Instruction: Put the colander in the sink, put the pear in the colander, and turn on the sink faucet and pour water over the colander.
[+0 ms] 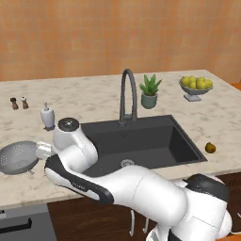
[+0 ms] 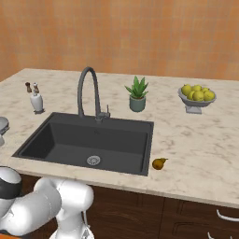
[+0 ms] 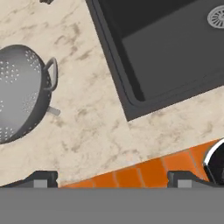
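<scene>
Hand view: your gripper hangs wide open, empty; the colander sits at nine o'clock. Descend off-centre and you'll likely knock its rim aside.

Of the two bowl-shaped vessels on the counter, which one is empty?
The colander, perforated, left of the sink; the pedestal fruit bowl at right holds yellow-green fruit.

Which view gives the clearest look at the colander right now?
The hand view: the colander sits large on the counter, its perforations and one loop handle plain, apart from the sink. The left base view shows it small at the counter's left, partly behind the arm.
</scene>
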